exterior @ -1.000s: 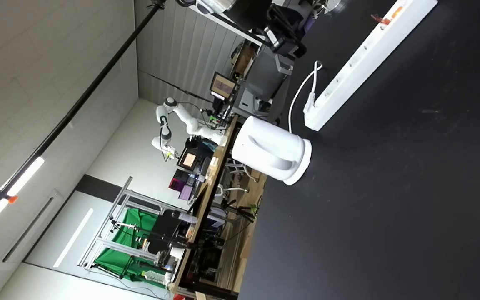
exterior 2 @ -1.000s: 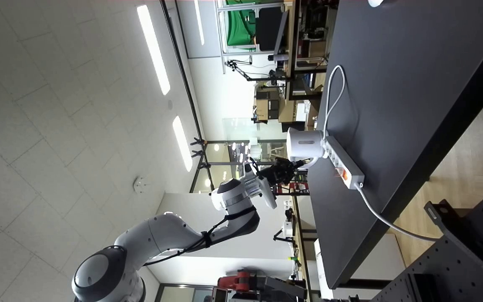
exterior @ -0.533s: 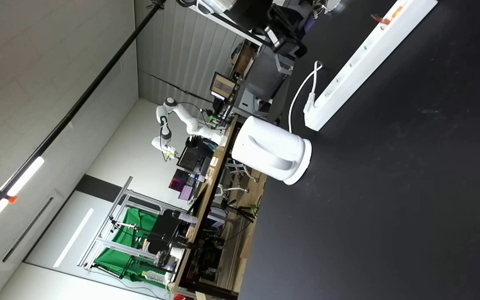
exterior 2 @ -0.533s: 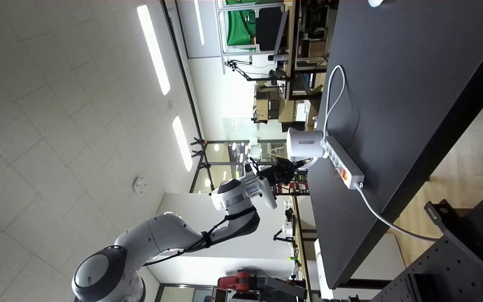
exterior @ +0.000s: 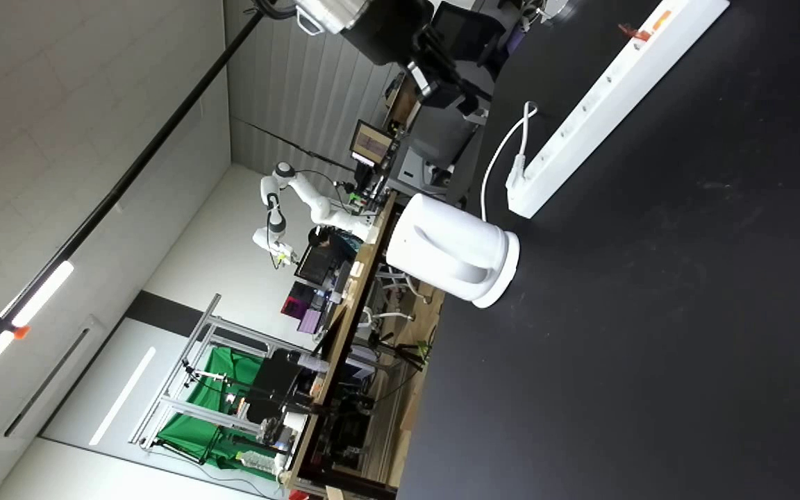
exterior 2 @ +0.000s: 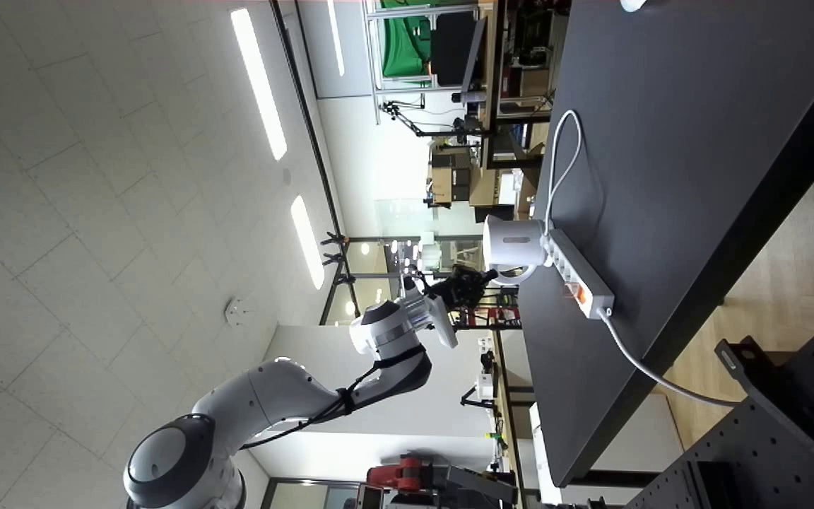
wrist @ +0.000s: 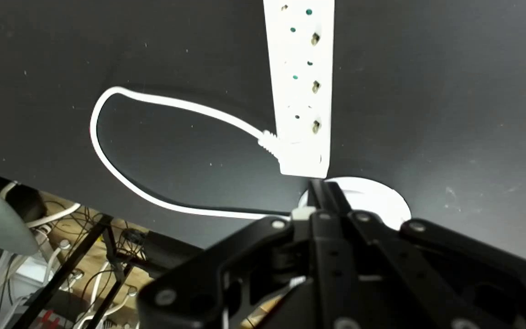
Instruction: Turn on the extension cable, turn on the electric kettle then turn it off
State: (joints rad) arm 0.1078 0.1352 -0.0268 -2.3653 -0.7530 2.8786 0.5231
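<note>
The extension cable (exterior: 608,104), a long white strip, lies on the dark table. Its orange-red switch (exterior 2: 576,291) is near the far end from the kettle; it is out of the wrist view, and its on or off position cannot be told. The white electric kettle (exterior: 452,250) stands upright by the strip's other end, its handle (exterior 2: 518,277) showing in an exterior view. In the wrist view only part of the kettle (wrist: 377,201) shows behind the fingers. My gripper (wrist: 329,185) is shut and empty, held above the table, apart from kettle and strip (wrist: 303,87).
The kettle's white cord (wrist: 176,101) loops on the table from a plug (wrist: 302,155) in the strip's last socket. The strip's own cord (exterior 2: 651,371) runs over the table edge. A black perforated metal frame (exterior 2: 767,438) stands beyond that edge.
The arm and gripper have shifted left in both exterior pictures, upward off the table side, and the fingertips no longer overlap the kettle handle. The kettle and strip have not moved.
</note>
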